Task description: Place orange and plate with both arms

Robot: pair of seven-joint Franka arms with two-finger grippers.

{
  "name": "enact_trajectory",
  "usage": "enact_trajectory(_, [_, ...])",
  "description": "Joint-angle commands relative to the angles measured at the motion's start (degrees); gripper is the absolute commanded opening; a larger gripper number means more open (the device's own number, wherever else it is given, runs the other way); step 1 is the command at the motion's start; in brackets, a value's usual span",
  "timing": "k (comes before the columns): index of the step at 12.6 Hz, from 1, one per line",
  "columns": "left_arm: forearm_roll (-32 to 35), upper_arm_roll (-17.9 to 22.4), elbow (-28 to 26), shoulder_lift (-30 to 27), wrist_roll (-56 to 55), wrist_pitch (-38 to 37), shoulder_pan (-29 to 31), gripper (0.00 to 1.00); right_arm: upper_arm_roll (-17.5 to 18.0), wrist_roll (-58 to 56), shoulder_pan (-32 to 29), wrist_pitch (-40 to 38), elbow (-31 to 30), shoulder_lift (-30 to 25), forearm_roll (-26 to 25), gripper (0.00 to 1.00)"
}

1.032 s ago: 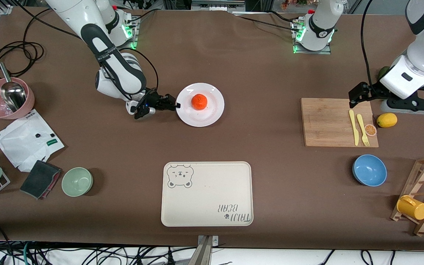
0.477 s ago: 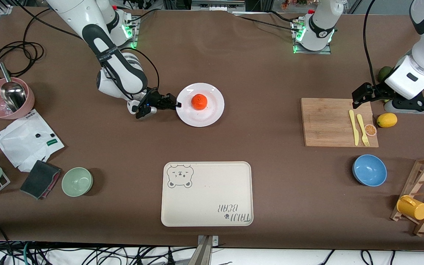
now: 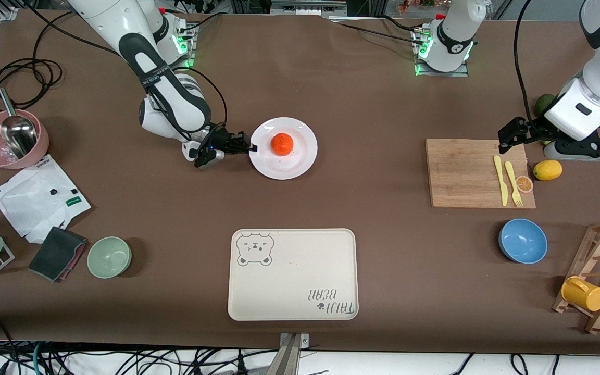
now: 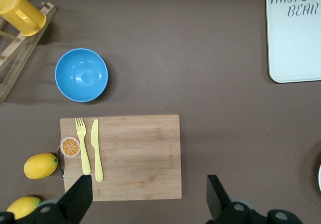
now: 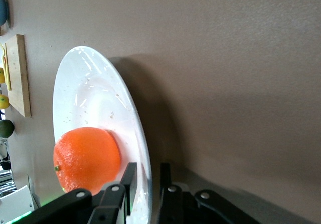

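Observation:
The white plate (image 3: 300,156) lies on the table toward the right arm's end, with the orange (image 3: 282,144) on it. My right gripper (image 3: 252,148) is low at the plate's rim, on the side toward the right arm's end. In the right wrist view its fingers stand narrow on either side of the rim (image 5: 146,176), one above the plate (image 5: 90,88) next to the orange (image 5: 88,158) and one under it. My left gripper (image 3: 511,136) hangs open and empty over the edge of the wooden cutting board (image 4: 149,184).
A beige bear-print tray (image 3: 292,273) lies nearer the front camera than the plate. The cutting board (image 3: 466,172) carries a yellow knife, fork and orange slice. A lemon (image 3: 547,170), blue bowl (image 3: 523,240), green bowl (image 3: 109,257) and pink bowl (image 3: 11,138) stand around.
My right gripper has edged slightly toward the plate's rim. My left arm shifted a little a second ago and has since held still. Plate and orange have not moved.

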Motion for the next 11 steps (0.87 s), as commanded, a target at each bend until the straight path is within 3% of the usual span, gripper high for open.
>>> enact_trajectory(1, [-1.03, -0.29, 0.97, 0.09, -0.04, -0.28, 0.29, 1.00, 0.53, -1.44, 0.33, 0.96, -0.18, -0.63, 1.76, 0.17])
enact_trajectory(6, [-1.12, -0.29, 0.97, 0.09, 0.13, -0.37, 0.29, 1.00, 0.53, -1.44, 0.33, 0.96, -0.18, -0.63, 1.76, 0.01])
enact_trajectory(11, [-1.12, -0.21, 0.97, 0.09, 0.49, -0.46, 0.38, 1.00, 0.53, -1.00, 0.15, 0.61, -0.18, -0.54, 1.76, 0.00])
